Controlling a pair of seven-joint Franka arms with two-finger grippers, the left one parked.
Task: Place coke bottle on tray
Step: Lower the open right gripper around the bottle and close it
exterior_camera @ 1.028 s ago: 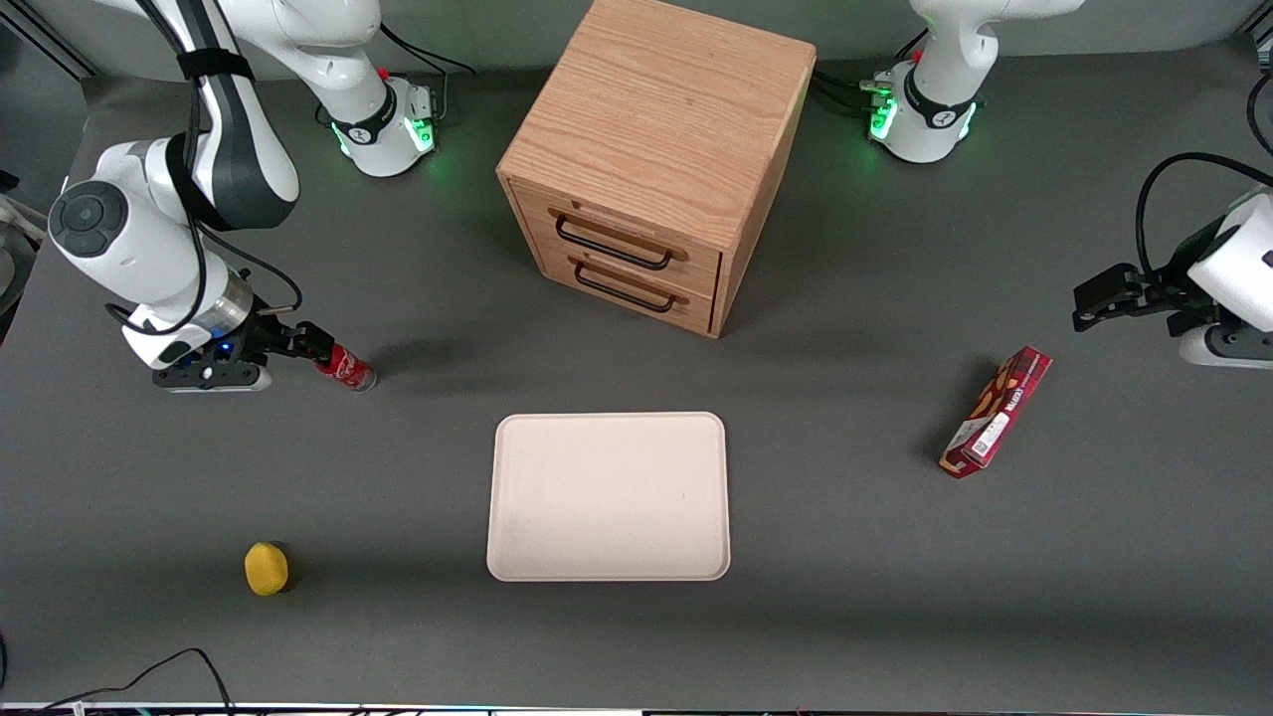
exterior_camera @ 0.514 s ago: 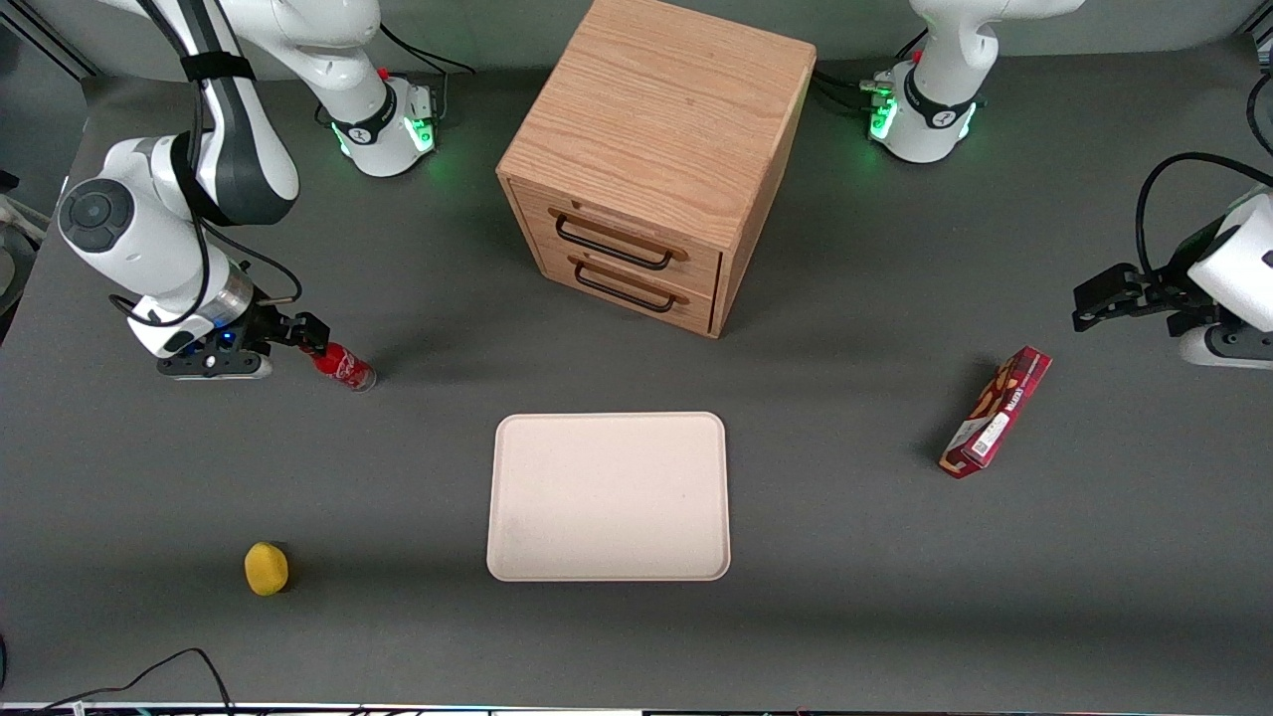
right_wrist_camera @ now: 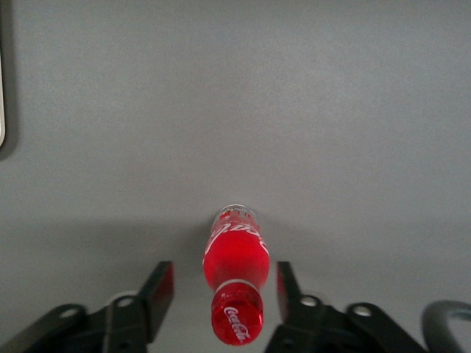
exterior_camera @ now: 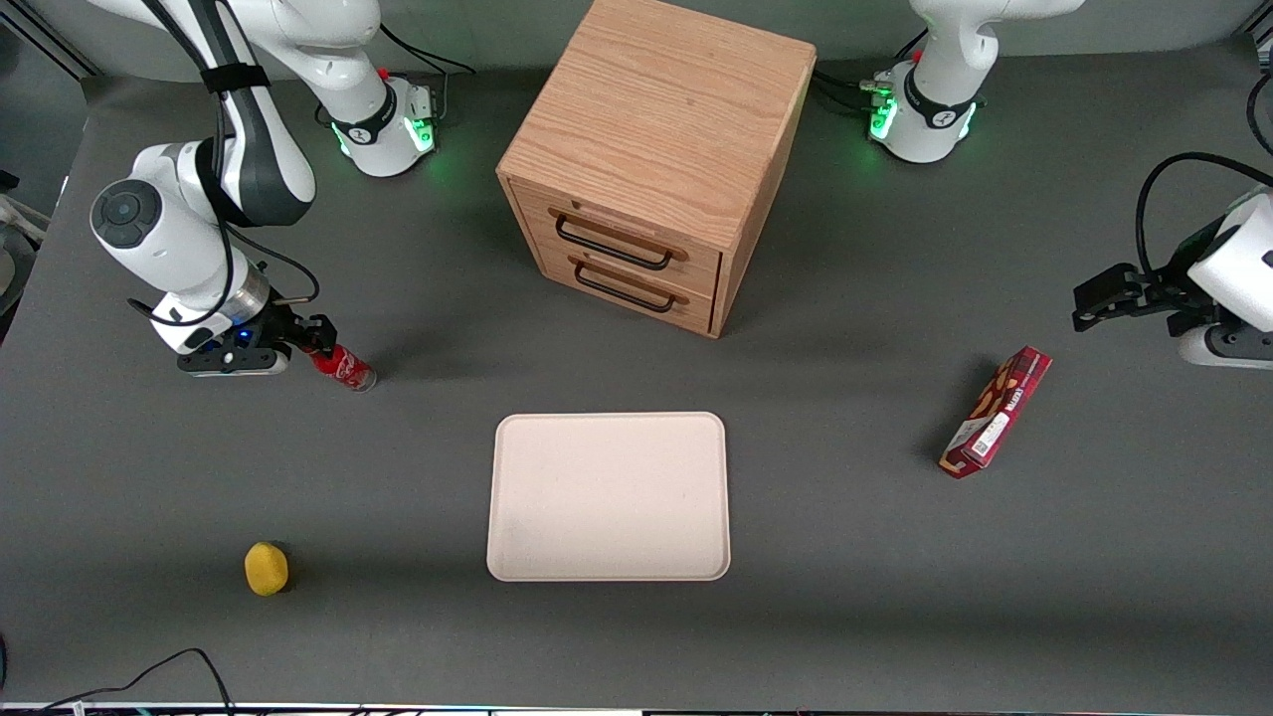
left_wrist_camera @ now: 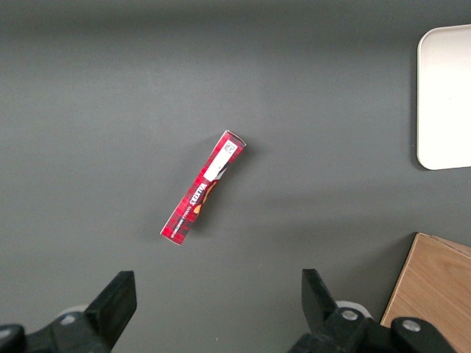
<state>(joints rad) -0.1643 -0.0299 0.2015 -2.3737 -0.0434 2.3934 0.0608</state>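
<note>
The coke bottle (exterior_camera: 343, 367) is small and red with a red cap and a clear base. It stands on the grey table toward the working arm's end, well apart from the tray. My right gripper (exterior_camera: 316, 338) hovers at its cap. In the right wrist view the gripper (right_wrist_camera: 224, 272) is open, with one finger on each side of the bottle (right_wrist_camera: 235, 254) and a gap on both sides. The cream-white tray (exterior_camera: 607, 438) lies empty in the middle of the table, nearer the front camera. Its edge shows in the right wrist view (right_wrist_camera: 1, 110).
A wooden two-drawer cabinet (exterior_camera: 656, 159) stands farther from the camera than the tray. A yellow lemon (exterior_camera: 266, 568) lies near the front edge at the working arm's end. A red snack box (exterior_camera: 997, 412) lies toward the parked arm's end and also shows in the left wrist view (left_wrist_camera: 202, 187).
My right arm's wrist has swung a little toward the table's middle, and the gripper has moved down at the bottle's cap. The bottle has not moved.
</note>
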